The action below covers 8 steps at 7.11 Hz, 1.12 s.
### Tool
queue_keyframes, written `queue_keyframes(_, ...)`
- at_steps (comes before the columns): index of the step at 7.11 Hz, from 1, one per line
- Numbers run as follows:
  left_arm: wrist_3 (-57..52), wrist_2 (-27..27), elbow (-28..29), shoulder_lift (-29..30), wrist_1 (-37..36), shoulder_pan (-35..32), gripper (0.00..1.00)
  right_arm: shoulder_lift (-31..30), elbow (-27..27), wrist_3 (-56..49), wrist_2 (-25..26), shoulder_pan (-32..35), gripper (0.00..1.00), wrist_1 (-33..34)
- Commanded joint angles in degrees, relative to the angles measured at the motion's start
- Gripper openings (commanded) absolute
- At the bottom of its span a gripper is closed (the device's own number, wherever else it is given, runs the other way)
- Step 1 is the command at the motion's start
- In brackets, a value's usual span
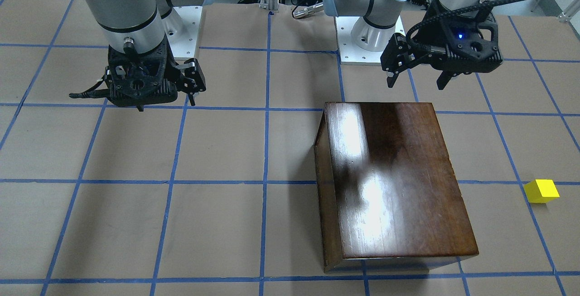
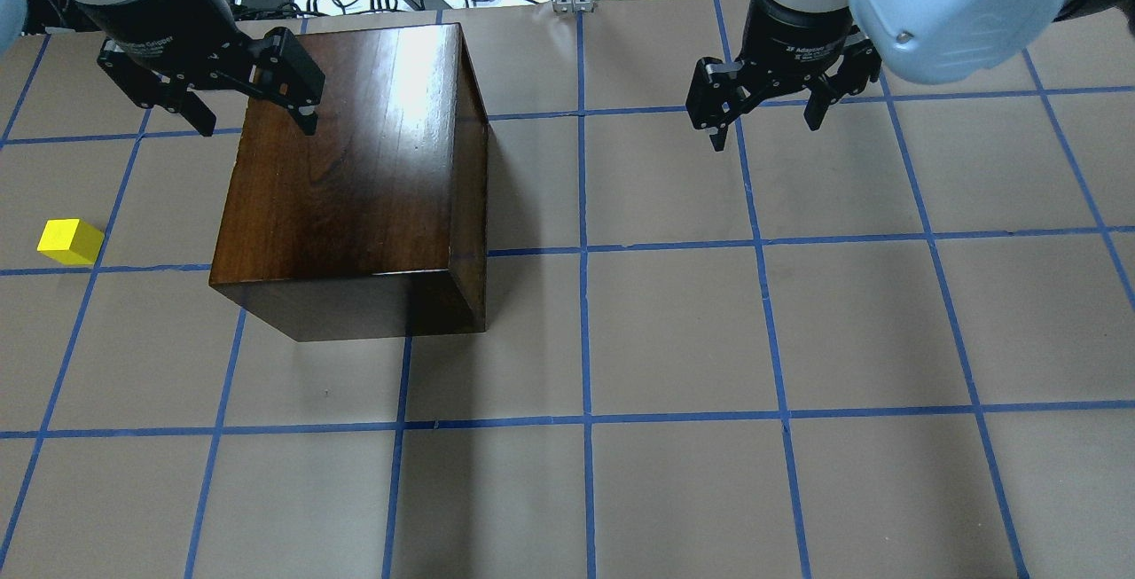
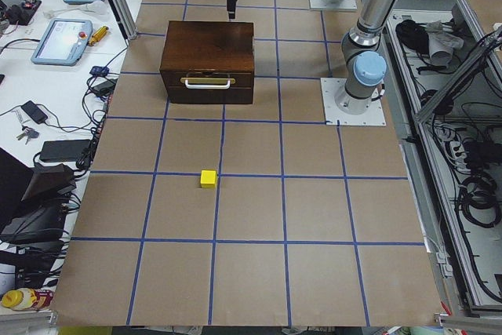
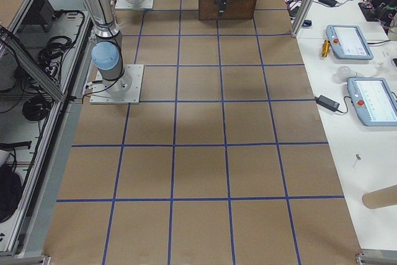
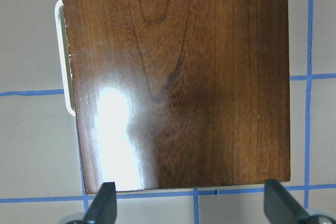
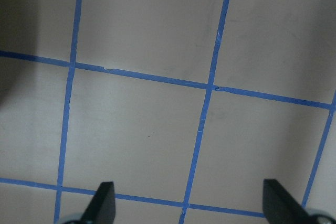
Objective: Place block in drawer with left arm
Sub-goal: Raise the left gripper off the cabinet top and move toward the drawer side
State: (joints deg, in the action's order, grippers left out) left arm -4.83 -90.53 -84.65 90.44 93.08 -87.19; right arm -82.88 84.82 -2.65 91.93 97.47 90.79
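Observation:
The yellow block (image 2: 69,241) lies on the paper-covered table to the left of the dark brown box (image 2: 355,162), well apart from it; it also shows in the front view (image 1: 541,191) and the left side view (image 3: 208,179). The drawer is shut: only its dark front panel with a pale handle (image 3: 208,81) shows, and the tray is hidden. My left gripper (image 2: 257,125) is open and empty, hovering above the box's far edge; its wrist view looks down on the box top (image 5: 178,77). My right gripper (image 2: 764,131) is open and empty over bare table.
Blue tape lines grid the table. The two arm bases (image 1: 369,37) (image 1: 183,28) stand at the robot's side. Cables, tablets (image 3: 63,41) and tools lie on the bench beyond the table's edge.

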Motion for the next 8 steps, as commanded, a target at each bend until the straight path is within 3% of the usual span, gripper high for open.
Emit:
queue_keyframes(1,0.00,0.00,0.02,0.00,0.00,0.00,1.00,0.00,0.00,-0.07,0.00,0.00,1.00,0.00)
queue_keyframes(6,-3.31,0.00,0.10,0.35,-0.09,0.52,1.00,0.00,0.00,0.02,0.00,0.00,1.00,0.00)
queue_keyframes(8,-4.47,1.05,1.50,1.83,-0.18,5.51,1.00,0.00,0.00,0.02,0.00,0.00,1.00,0.00)
